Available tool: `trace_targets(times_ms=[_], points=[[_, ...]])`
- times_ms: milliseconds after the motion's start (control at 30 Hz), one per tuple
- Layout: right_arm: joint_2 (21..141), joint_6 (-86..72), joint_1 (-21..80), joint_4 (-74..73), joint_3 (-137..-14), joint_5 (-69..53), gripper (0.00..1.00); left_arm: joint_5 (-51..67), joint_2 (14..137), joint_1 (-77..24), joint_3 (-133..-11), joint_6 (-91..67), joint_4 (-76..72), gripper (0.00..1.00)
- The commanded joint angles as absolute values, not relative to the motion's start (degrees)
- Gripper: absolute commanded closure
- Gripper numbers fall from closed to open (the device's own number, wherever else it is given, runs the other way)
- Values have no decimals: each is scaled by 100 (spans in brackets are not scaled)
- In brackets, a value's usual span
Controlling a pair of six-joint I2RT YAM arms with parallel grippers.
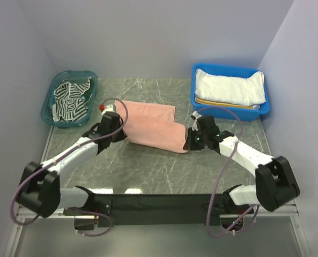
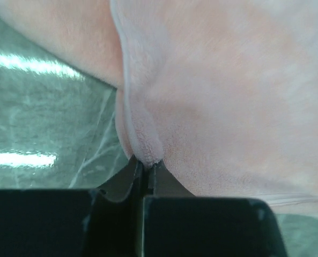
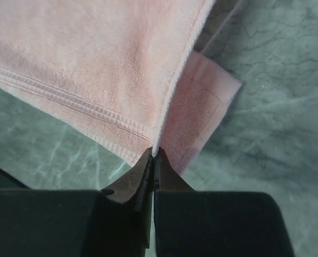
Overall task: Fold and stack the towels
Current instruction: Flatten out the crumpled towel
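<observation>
The salmon pink towel [image 1: 153, 124] lies with its back part on the table, its near part held up between my grippers. My left gripper [image 1: 117, 134] is shut on its near left edge; in the left wrist view the cloth [image 2: 217, 91] is pinched at the tips [image 2: 147, 163]. My right gripper [image 1: 190, 142] is shut on its near right corner; the right wrist view shows the hem [image 3: 94, 64] pinched at the tips [image 3: 154, 154]. The dark-and-white striped towel [image 1: 68, 99] lies crumpled in the teal bin [image 1: 47, 115]. The white towel [image 1: 228, 87] lies on the folded yellow-and-white striped one [image 1: 223, 103] in the blue bin [image 1: 195, 70].
The teal bin stands at the back left and the blue bin at the back right of the marbled green table [image 1: 148, 171]. Grey walls close in the left, back and right sides. A black bar [image 1: 164, 202] runs along the near edge.
</observation>
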State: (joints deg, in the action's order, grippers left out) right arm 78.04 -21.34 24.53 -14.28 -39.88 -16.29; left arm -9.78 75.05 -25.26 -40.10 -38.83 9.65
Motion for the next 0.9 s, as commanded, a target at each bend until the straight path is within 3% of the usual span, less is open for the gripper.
trace_targets(times_ms=[0, 167, 400, 633, 733, 767, 833, 867], points=[[7050, -2109, 2496, -2301, -4726, -1415, 100, -1738, 6708, -2540, -4982, -4244, 2467, 99], [6250, -2241, 2496, -3251, -5141, -1906, 100, -1284, 6215, -2540, -5572, -4544, 3813, 90], [5231, -2364, 2487, -4024, -4634, -2496, 98, -501, 4829, -2558, -4782, -4859, 4936, 82], [3965, -2610, 2583, -4525, -4096, -3761, 99, 26, 3253, -2558, -5174, -5229, 6044, 82], [3815, -2532, 2610, -5044, -4271, -3412, 88, 26, 3199, -2558, -5387, -5194, 6441, 70], [3806, -2523, 2610, -5184, -4289, -2949, 74, 18, 3199, -2558, -5335, -5177, 6442, 62], [3823, -2566, 2610, -5142, -4202, -2481, 65, -174, 3112, -2558, -4934, -5194, 6303, 56], [3849, -2610, 2610, -4898, -4149, -2296, 58, -228, 3103, -2558, -4783, -5229, 6076, 41]])
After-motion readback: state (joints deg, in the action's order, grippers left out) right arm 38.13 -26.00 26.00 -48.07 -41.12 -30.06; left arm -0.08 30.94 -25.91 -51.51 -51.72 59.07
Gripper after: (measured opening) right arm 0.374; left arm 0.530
